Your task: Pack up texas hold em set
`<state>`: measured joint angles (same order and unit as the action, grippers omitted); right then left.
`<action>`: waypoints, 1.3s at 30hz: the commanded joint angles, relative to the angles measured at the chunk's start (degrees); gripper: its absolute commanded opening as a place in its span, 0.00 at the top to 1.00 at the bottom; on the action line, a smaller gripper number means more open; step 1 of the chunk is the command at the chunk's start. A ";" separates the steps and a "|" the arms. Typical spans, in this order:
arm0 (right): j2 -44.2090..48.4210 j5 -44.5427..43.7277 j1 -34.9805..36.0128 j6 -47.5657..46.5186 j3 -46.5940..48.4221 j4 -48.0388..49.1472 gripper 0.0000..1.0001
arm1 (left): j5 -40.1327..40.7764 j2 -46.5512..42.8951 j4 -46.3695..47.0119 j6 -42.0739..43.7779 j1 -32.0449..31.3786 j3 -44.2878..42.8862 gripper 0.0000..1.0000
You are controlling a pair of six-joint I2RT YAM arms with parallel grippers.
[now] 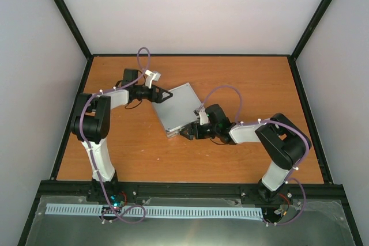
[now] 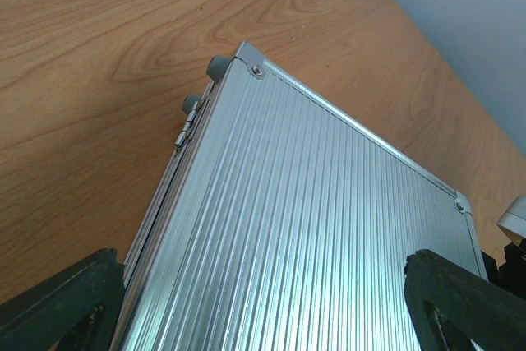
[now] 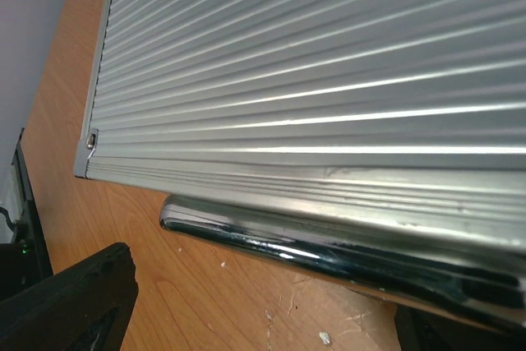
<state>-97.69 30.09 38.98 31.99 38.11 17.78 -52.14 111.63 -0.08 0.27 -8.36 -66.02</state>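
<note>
1. Case (image 1: 176, 110) of ribbed silver aluminium lies flat and closed, turned at an angle, near the middle of the wooden surface (image 1: 248, 79). Its contents are hidden.
2. Chrome handle (image 3: 329, 244) runs along the case's near right edge.
3. Left pincer (image 1: 164, 95) is released, its fingers (image 2: 57, 306) spread wide at the case's far left side.
4. Right pincer (image 1: 190, 132) is released, just beside the handle.
</note>
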 commanded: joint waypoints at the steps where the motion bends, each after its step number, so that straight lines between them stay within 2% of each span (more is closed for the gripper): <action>1: -0.08 4.52 0.31 3.54 -0.93 4.70 0.15 | -1.06 -0.42 -1.35 1.65 0.19 2.19 0.06; 8: 2.52 7.16 -0.57 6.91 -1.95 4.90 0.15 | -0.81 -0.24 -0.57 1.62 0.19 3.13 0.06; 16: 6.50 5.37 -1.62 14.08 -3.83 8.45 0.14 | -0.84 0.04 0.18 1.40 0.19 3.71 0.06; 39: 2.25 2.95 -1.80 22.85 -4.62 18.49 0.14 | -2.67 2.13 1.44 0.17 0.19 3.35 0.06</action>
<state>-94.13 33.52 36.82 52.60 33.58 30.70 -52.16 111.44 3.88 0.97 -8.19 -63.68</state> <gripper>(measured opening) 0.866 0.940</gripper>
